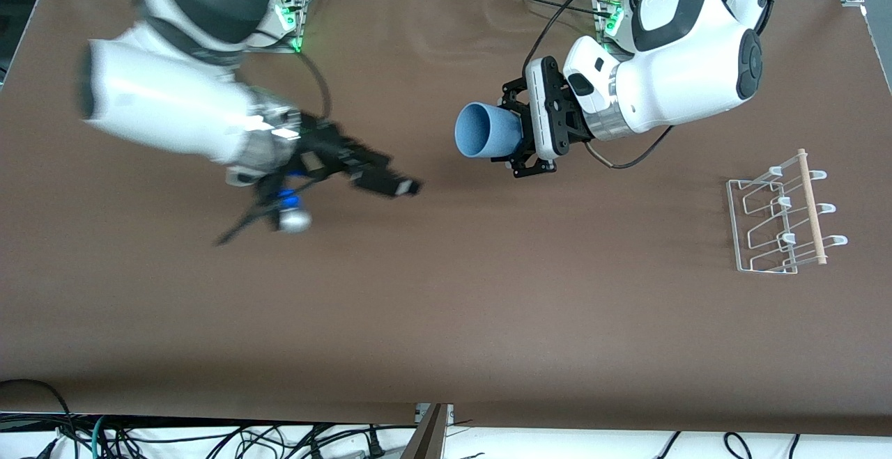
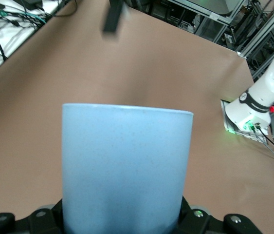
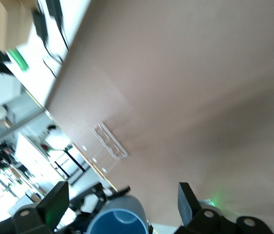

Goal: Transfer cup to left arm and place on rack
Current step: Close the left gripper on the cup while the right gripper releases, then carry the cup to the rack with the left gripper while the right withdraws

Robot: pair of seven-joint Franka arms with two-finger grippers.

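Your left gripper [image 1: 524,140] holds the cup [image 1: 486,131] sideways in closed jaws, in the air well apart from the rack [image 1: 780,214]. Your right gripper [image 1: 390,182] hangs empty, jaws spread. The handover looks done; next, carry the cup to the rack.

Both arms wear glossy white shells with black joint caps. The left arm [image 1: 669,55] carries a silver wrist ring, a white boxy module and a black cable – its hand [image 1: 519,145] is black.
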